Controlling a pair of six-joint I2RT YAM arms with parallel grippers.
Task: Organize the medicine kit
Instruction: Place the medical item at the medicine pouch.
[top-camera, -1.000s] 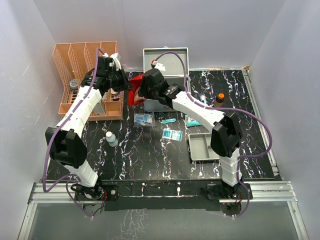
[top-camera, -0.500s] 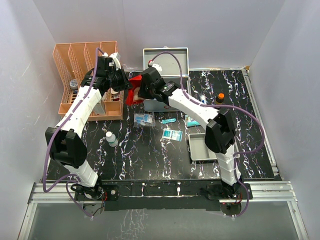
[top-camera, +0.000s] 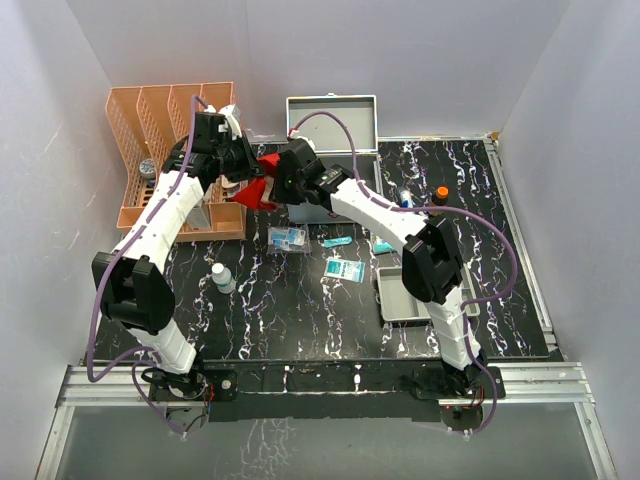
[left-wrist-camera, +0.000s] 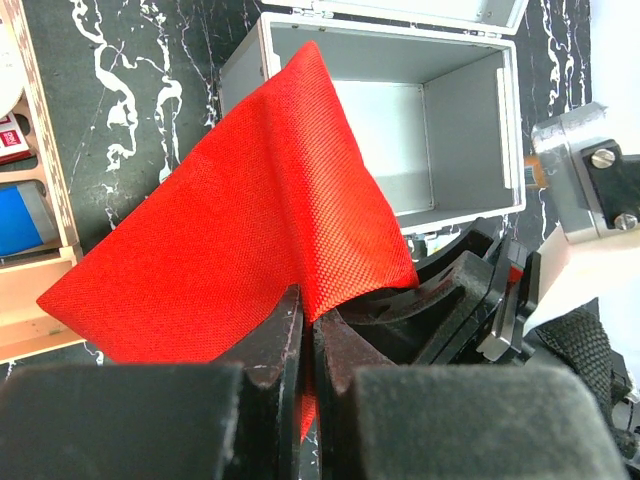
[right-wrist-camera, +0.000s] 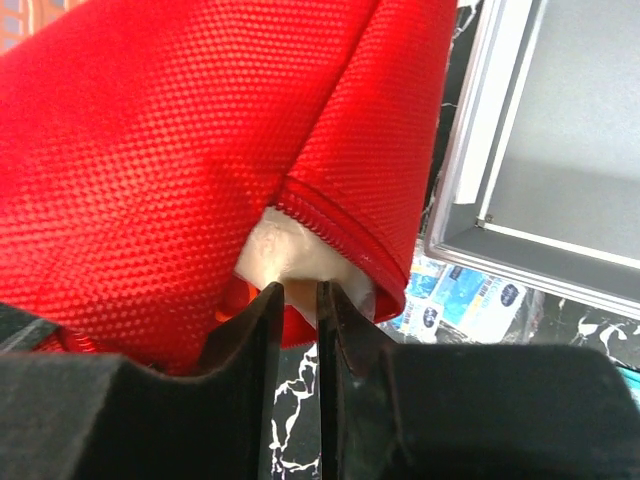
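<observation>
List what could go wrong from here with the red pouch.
The red woven fabric pouch hangs from one fold pinched by the left gripper; it may slip free. A pale item shows at its zip edge near the right gripper; it could fall out beside the open silver-grey metal case.

A red pouch (right-wrist-camera: 170, 130) filled the frame. Beneath it, the right gripper (right-wrist-camera: 293, 292) had its jaws nearly together at the pouch's zipped edge. Right of the pouch lay the open medicine kit (right-wrist-camera: 560, 130) and blue-white sachets (right-wrist-camera: 470, 300).

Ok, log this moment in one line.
left end effector: shut on red pouch | right end effector: at pouch edge, grip unclear | medicine kit: open
</observation>
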